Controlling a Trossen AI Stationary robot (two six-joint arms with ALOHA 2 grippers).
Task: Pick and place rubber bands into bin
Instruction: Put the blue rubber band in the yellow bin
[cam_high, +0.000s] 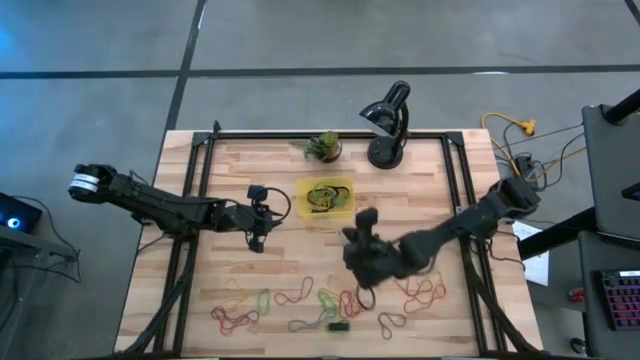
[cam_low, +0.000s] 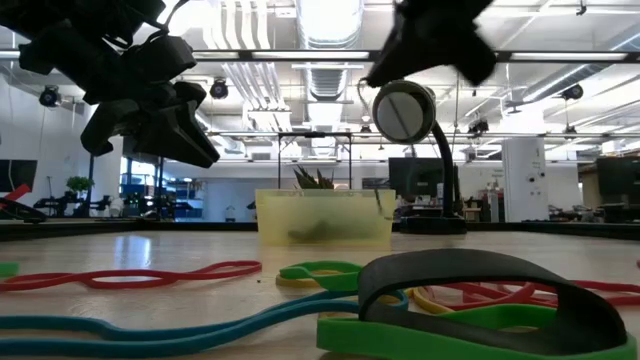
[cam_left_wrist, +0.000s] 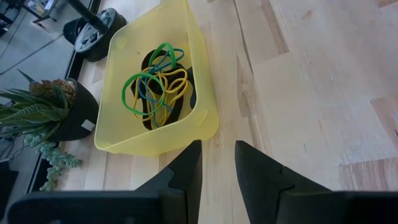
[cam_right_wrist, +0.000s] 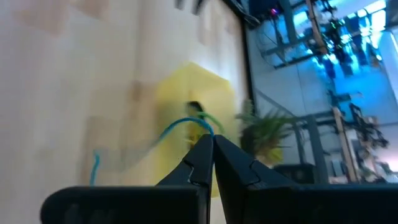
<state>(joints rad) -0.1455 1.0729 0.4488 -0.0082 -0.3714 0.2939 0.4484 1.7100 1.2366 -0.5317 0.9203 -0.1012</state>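
Right tool (cam_right_wrist: 212, 144) is clenched on a blue rubber band (cam_right_wrist: 177, 127) near the yellow bin (cam_high: 327, 197); left tool (cam_left_wrist: 217, 155) hangs released beside it.

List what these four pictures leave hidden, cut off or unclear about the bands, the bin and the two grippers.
- Right gripper: shut on a blue rubber band; motion blur hides how the band hangs.
- Same gripper, high view: the arm covers its fingertips and the band.
- Bin, low view: its translucent wall blurs the contents; count unclear.
- Loose rubber bands, high view: too small and tangled to count.
- Left gripper, wrist view: the frame's edge cuts off the base of the fingers.
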